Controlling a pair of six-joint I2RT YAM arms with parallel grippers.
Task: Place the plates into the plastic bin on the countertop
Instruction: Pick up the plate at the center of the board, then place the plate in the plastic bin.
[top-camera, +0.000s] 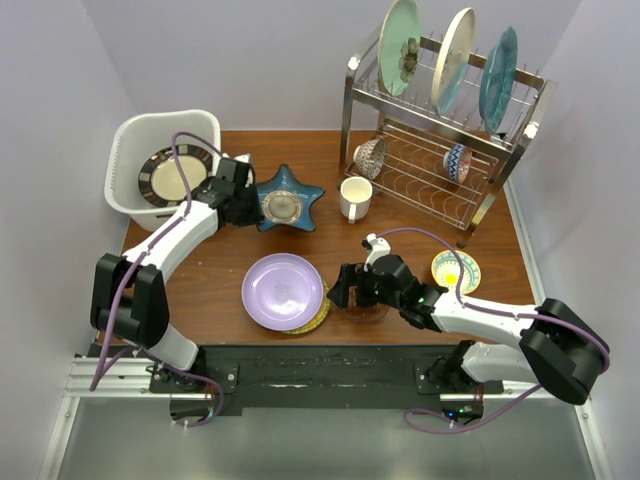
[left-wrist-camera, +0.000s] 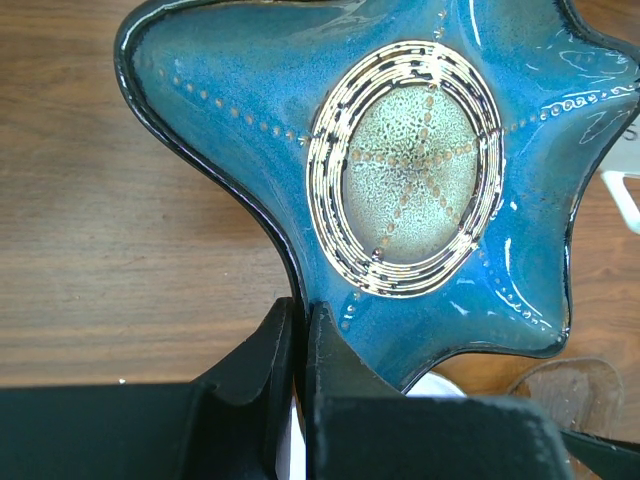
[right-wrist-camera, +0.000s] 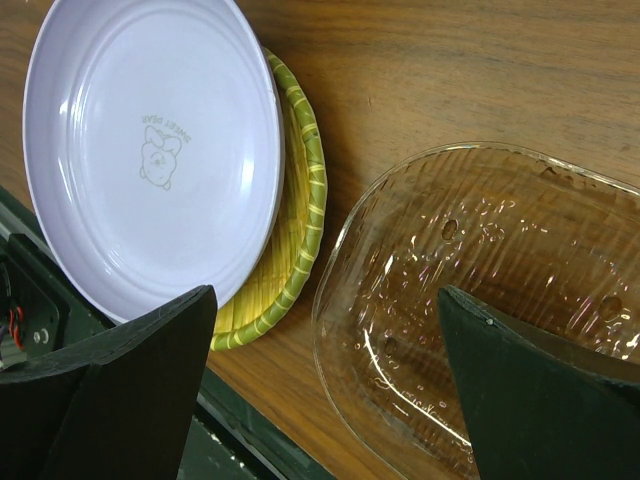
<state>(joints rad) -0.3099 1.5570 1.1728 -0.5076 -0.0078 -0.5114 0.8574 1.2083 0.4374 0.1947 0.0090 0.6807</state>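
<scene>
The blue star-shaped dish (top-camera: 289, 198) is held above the countertop (top-camera: 200, 290), right of the white plastic bin (top-camera: 130, 150). My left gripper (top-camera: 248, 203) is shut on the dish's left rim; in the left wrist view the gripper (left-wrist-camera: 300, 322) pinches the rim of the star dish (left-wrist-camera: 420, 170). A black-rimmed cream plate (top-camera: 160, 178) lies in the bin. The lavender plate (top-camera: 283, 290) rests on a yellow-green woven plate (top-camera: 319, 316). My right gripper (top-camera: 350, 287) is open, and in the right wrist view it (right-wrist-camera: 330, 385) hangs over a clear glass dish (right-wrist-camera: 490, 300) beside the lavender plate (right-wrist-camera: 150, 150).
A steel wire rack (top-camera: 440, 185) at the back right holds a pale green flower plate (top-camera: 400, 45), a cream plate (top-camera: 455, 55), a blue plate (top-camera: 498, 65) and two bowls. A white mug (top-camera: 355, 198) and a small yellow-patterned bowl (top-camera: 456, 268) stand on the countertop.
</scene>
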